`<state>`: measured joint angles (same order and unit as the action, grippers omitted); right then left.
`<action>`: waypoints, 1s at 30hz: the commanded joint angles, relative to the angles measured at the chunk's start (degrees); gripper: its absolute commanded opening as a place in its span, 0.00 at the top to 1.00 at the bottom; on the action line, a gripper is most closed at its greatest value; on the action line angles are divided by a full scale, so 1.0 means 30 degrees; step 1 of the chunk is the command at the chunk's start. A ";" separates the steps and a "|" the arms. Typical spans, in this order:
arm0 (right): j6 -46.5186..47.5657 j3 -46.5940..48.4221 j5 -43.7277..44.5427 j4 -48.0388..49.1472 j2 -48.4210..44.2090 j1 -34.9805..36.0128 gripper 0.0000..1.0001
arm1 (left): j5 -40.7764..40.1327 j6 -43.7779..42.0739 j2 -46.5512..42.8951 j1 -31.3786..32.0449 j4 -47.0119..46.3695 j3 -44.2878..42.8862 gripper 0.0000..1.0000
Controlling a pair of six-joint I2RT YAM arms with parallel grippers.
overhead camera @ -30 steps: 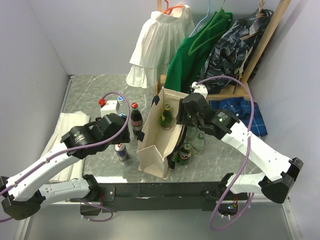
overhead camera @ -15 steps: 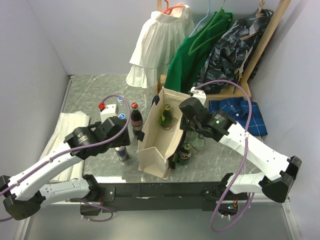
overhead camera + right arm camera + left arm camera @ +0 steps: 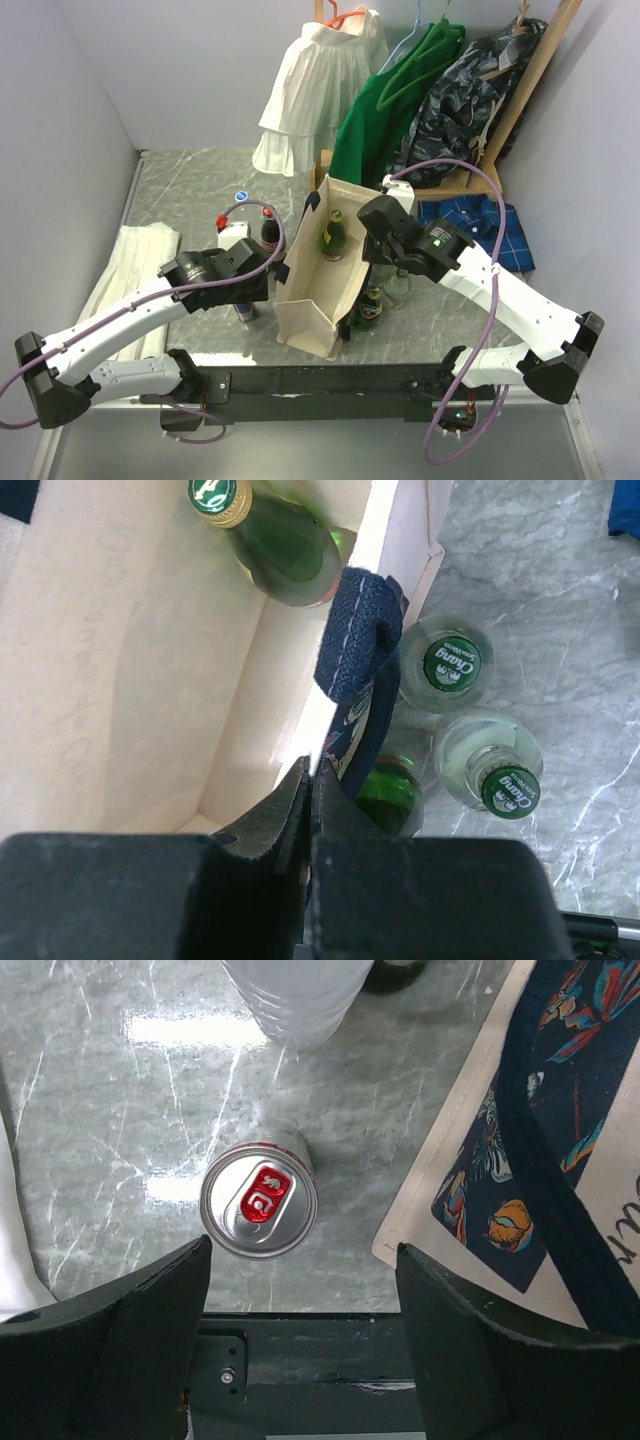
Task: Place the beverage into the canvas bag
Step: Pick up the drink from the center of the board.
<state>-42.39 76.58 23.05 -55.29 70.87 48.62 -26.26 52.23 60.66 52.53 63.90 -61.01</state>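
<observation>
- tall cream canvas bag with navy strap handles [image 3: 305, 300] stands upright on grey marble table [image 3: 120, 1110]
- silver drink can with red tab [image 3: 259, 1200] stands just beside the bag
- left gripper [image 3: 302, 1260] is spread wide above the can, grasping nothing
- right gripper [image 3: 311, 785] is clenched on the bag's rim
- green glass bottle [image 3: 280, 545] is inside the bag

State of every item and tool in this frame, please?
Cream canvas bag with navy handles: upright, open-topped.
Gold-capped green glass bottle: capped, inside bag.
Red-tabbed silver drink can: upright, unopened, outside bag.
Two green-capped clear glass bottles: capped, standing outside bag.
Left tool: open, above can.
Right tool: shut on bag rim.
</observation>
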 commanded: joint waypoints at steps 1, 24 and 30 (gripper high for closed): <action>-0.0166 0.0813 0.0579 -0.0467 -0.0040 0.0199 1.00 | 0.0024 0.0784 -0.0035 0.0038 -0.0174 -0.0053 0.20; -0.0079 0.0519 0.0696 -0.0145 0.0224 0.0199 1.00 | 0.1692 -0.0093 -0.0418 -0.3126 -0.2577 0.2612 0.16; -0.0078 0.0578 0.0725 -0.0145 0.0312 0.0199 1.00 | 0.1986 -0.0211 0.0256 -0.3302 -0.3223 0.3082 0.17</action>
<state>-42.54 76.58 23.59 -55.37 71.53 48.64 -21.65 52.82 60.49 43.03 57.21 -52.10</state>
